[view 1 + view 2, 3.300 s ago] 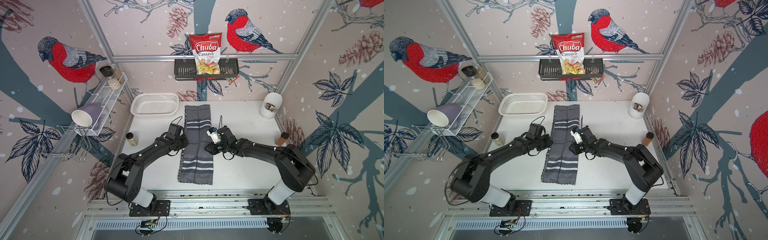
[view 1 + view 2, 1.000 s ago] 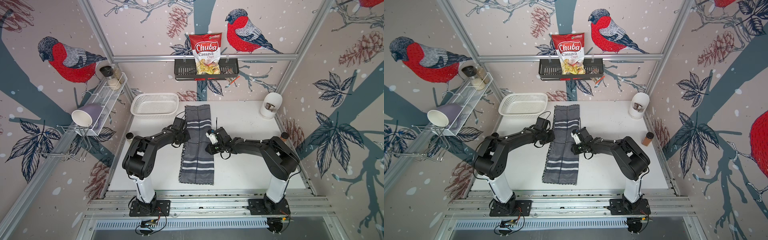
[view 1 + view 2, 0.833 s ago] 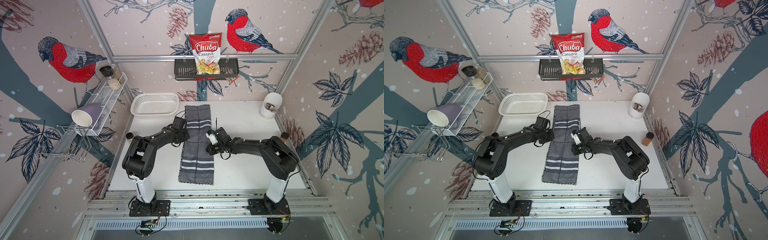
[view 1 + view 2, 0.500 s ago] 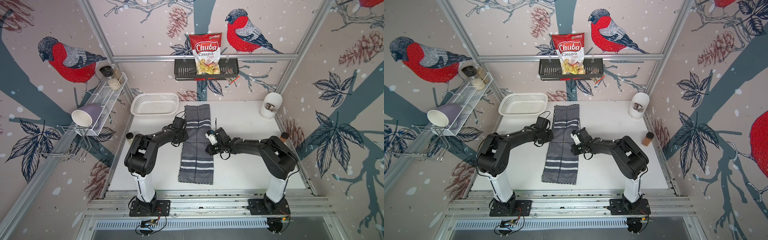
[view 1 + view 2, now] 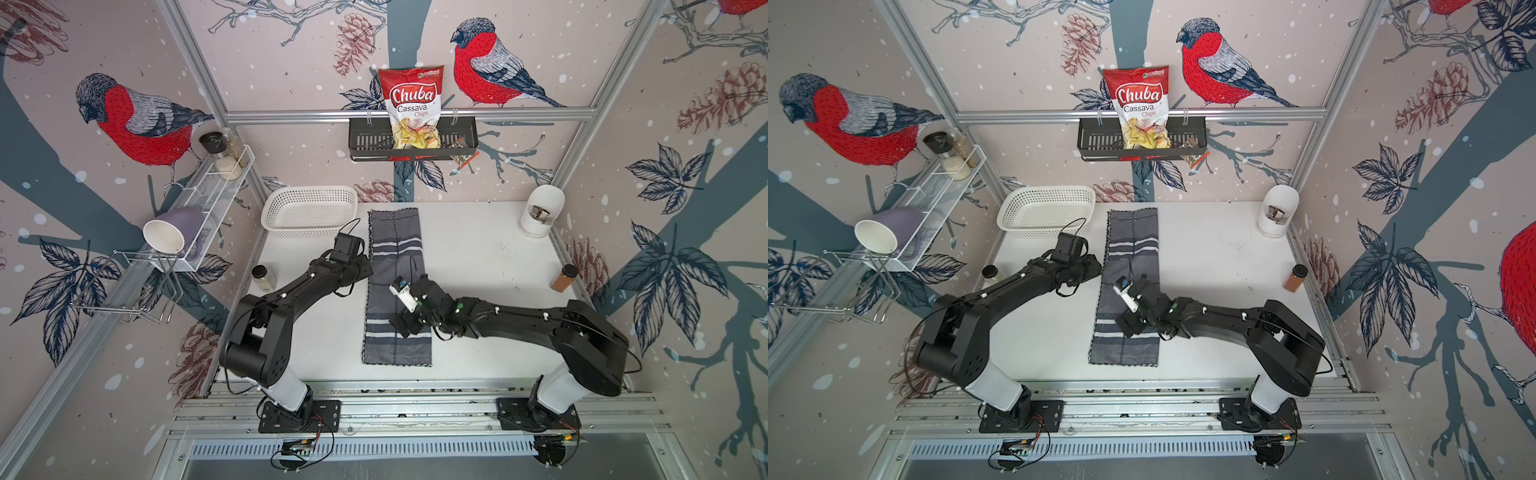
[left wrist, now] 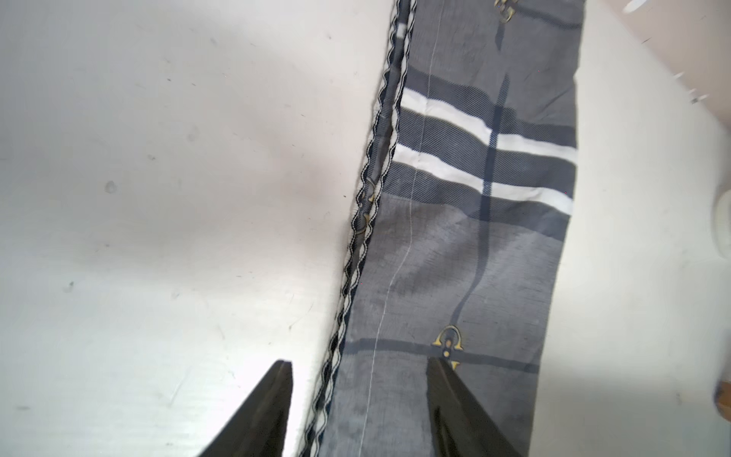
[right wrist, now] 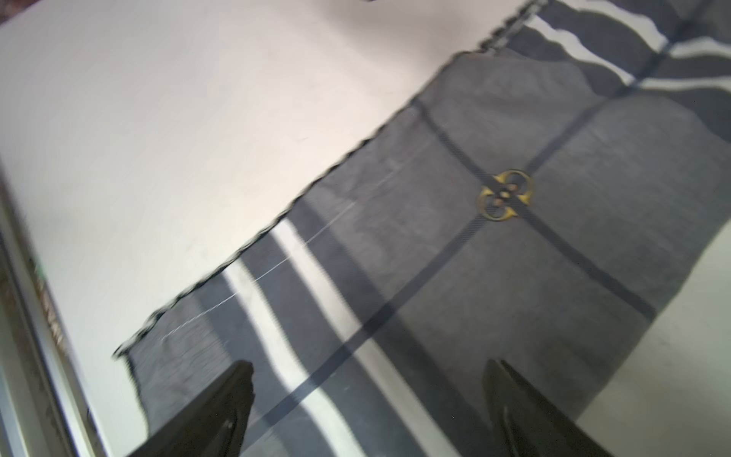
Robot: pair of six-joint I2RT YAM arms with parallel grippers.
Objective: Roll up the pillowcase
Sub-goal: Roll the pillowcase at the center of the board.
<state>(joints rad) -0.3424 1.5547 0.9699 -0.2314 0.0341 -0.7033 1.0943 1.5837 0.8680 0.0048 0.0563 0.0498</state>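
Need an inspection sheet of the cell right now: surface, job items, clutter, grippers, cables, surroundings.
Surface: white table, faint scuffs, nothing spilled.
Job's things: pillowcase lies flat as a long folded strip, not yet rolled.
Clutter: white basket, pale spice jar, brown spice jar, white canister, all along the table's edges.
Grippers: left gripper jaws open either side of the stitched edge; right gripper jaws open above the cloth; neither holds anything.
Cables: black wrist cable loops above the left arm.
Surroundings: chips bag in wall rack; mug on wire shelf.
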